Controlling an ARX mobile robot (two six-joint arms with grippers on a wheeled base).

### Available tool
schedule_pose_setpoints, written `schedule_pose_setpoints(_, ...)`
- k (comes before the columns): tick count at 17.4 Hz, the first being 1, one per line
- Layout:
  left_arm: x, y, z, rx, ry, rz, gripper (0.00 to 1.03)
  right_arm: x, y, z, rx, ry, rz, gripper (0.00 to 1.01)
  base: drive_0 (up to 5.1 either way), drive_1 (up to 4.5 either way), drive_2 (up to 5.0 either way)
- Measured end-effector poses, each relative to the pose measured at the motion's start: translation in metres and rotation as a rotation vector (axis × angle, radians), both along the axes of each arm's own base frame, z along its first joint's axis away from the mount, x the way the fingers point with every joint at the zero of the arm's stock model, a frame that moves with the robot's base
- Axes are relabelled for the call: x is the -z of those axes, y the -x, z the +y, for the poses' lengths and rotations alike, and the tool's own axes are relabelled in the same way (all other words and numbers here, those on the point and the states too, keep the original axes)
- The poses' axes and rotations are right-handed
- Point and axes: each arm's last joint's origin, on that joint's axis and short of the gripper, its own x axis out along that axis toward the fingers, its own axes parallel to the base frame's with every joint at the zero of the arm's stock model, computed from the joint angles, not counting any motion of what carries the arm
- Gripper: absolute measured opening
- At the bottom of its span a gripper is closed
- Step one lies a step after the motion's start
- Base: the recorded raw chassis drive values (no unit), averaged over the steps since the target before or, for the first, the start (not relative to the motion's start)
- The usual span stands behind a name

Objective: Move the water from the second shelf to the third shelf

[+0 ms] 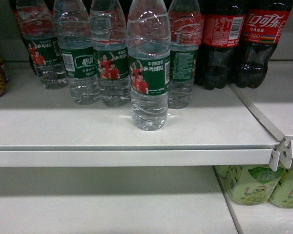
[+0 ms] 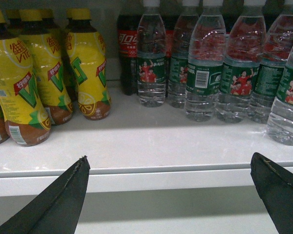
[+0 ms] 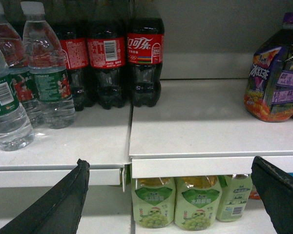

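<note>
Water bottle (image 1: 148,63) stands upright nearest the shelf (image 1: 127,157) edge, ahead of its row. Left gripper (image 2: 168,195) and right gripper (image 3: 168,195) hang spread wide, holding nothing. Reaching appears not yet begun; next, one gripper must close around that front bottle.

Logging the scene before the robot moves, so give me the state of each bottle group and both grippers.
front water bottle: upright, ahead of its row
water bottles: upright, in a row
cola bottles: upright
yellow tea bottles: upright
left gripper: open
right gripper: open
</note>
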Motion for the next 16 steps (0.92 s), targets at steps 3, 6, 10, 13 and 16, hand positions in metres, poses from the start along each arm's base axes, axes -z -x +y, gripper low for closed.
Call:
schedule_pose_setpoints(3,0.0000,0.0000,0.0000,0.000,0.000,0.000,0.98,0.0000,0.0000,0.0000,0.000,0.000,0.000,0.98,0.0,0.00,0.0)
schedule_pose_setpoints(6,0.0000,0.0000,0.0000,0.000,0.000,0.000,0.98,0.0000,0.0000,0.0000,0.000,0.000,0.000,0.98,0.0,0.00,0.0)
schedule_pose_setpoints(10,0.0000,0.0000,0.0000,0.000,0.000,0.000,0.98,0.0000,0.0000,0.0000,0.000,0.000,0.000,0.98,0.0,0.00,0.0)
schedule_pose_setpoints(13,0.0000,0.0000,0.0000,0.000,0.000,0.000,0.98,0.0000,0.0000,0.0000,0.000,0.000,0.000,0.98,0.0,0.00,0.0)
schedule_pose_setpoints(16,0.0000,0.0000,0.0000,0.000,0.000,0.000,0.98,0.0000,0.0000,0.0000,0.000,0.000,0.000,0.98,0.0,0.00,0.0)
